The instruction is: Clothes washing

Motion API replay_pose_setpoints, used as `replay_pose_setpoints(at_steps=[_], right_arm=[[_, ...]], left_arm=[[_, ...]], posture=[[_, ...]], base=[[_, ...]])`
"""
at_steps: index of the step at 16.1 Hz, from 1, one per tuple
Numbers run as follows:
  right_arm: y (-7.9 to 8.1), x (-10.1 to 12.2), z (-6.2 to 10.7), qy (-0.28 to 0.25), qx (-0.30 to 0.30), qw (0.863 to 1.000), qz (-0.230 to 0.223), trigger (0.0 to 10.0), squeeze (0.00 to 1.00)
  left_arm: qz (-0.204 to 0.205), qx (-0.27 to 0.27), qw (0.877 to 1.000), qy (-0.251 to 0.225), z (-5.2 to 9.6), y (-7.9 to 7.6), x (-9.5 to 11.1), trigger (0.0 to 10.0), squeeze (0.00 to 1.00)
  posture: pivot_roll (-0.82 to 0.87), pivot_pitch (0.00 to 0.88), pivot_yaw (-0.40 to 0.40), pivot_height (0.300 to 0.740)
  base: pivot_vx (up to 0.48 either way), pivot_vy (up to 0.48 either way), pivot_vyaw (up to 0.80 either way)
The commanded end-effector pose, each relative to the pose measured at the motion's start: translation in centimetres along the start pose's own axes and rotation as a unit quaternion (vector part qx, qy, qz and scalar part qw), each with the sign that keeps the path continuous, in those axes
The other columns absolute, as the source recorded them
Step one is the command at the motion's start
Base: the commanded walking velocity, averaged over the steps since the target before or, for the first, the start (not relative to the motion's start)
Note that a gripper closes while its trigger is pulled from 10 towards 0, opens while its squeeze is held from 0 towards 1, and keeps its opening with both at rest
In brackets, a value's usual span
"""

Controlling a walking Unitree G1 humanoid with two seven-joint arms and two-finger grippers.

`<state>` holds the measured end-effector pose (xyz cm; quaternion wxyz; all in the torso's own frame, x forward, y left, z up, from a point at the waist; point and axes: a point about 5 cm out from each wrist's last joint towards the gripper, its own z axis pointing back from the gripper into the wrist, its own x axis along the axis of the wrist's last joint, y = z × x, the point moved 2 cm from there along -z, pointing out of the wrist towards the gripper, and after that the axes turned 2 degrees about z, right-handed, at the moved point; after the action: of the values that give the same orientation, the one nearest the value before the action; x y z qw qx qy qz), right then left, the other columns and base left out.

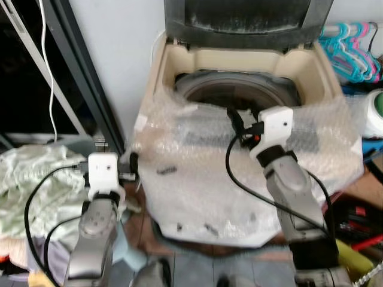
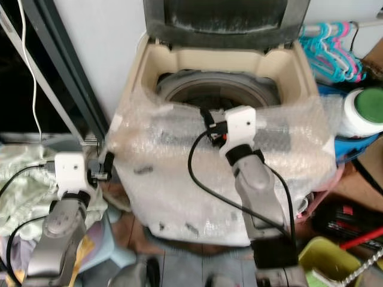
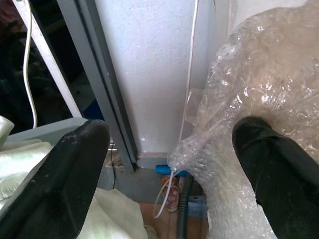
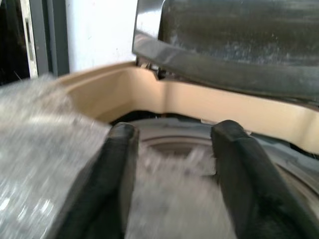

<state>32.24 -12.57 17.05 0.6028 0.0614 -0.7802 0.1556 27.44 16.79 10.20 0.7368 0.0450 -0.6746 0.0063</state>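
Standing against a white wall (image 1: 114, 72), a cream top-loading washing machine (image 1: 179, 66) with dark lid (image 1: 245, 18) raised and drum opening (image 1: 239, 89) exposed; front and control panel wrapped in bubble wrap (image 1: 197, 179), any brand, label or panel writing blurred behind the plastic and unreadable. Right gripper (image 4: 169, 164) held over the machine's front edge at the drum rim, fingers (image 4: 237, 169) apart with nothing between them, bases cut off by the frame's lower edge and smeared by blur. Left gripper (image 3: 169, 174) lower, beside the machine's left front corner, fingers (image 3: 65, 184) spread wide and empty, one finger lying against the bubble wrap. Pale green clothes (image 1: 30, 179) heaped at far left, just beside the left arm, partly cut off by the frame. Turquoise and pink hangers (image 1: 353, 51) bunched at upper right. White bottle with green cap (image 2: 362, 110) at right, its label not legible. Drum interior dark, contents indistinguishable. Dark grey door frame (image 1: 84, 78) left of the wall, white cable (image 1: 48, 66) hanging before it.
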Motion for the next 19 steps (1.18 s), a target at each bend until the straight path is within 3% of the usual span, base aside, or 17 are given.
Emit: replay_pose_setpoints(at_steps=[1, 3, 6, 8, 14, 19], right_arm=[[-0.1, -0.2, 0.4, -0.002, -0.009, 1.000, 0.011, 10.0, 1.00], [-0.6, -3.0, 1.6, 0.031, -0.048, 0.998, 0.033, 10.0, 1.00], [-0.9, -5.4, 3.4, 0.065, -0.094, 0.991, 0.066, 10.0, 1.00], [-0.5, -5.5, 3.5, 0.063, -0.096, 0.990, 0.079, 10.0, 1.00], [-0.2, -3.1, 3.0, -0.021, -0.109, 0.983, 0.145, 10.0, 1.00], [0.7, -3.1, 2.9, -0.034, -0.092, 0.983, 0.158, 10.0, 1.00]], left_arm=[[-0.005, -0.005, 1.000, 0.014, 0.0, -0.2, -0.5, 10.0, 0.00], [-0.002, -0.007, 1.000, 0.014, -0.2, -0.4, -0.6, 10.0, 0.00], [-0.002, -0.010, 1.000, 0.012, -0.3, -0.5, -0.4, 10.0, 0.00], [-0.003, -0.010, 1.000, 0.012, -0.4, -0.4, -0.4, 10.0, 0.00], [-0.006, -0.025, 1.000, 0.012, -0.9, -0.9, -0.4, 10.0, 0.00], [-0.007, -0.028, 1.000, 0.012, -1.0, -0.9, -0.4, 10.0, 0.00]], posture=[[-0.03, 0.075, 0.039, 0.740], [-0.02, 0.069, 0.049, 0.740], [-0.01, 0.067, 0.058, 0.740], [0.00, 0.068, 0.063, 0.740], [-0.01, 0.061, 0.082, 0.740], [-0.01, 0.058, 0.084, 0.740]], base=[[0.000, 0.000, 0.00], [-0.120, 0.000, 0.00], [-0.162, 0.000, 0.00], [0.000, 0.000, 0.00], [-0.181, 0.000, 0.00], [-0.106, 0.000, 0.00]])
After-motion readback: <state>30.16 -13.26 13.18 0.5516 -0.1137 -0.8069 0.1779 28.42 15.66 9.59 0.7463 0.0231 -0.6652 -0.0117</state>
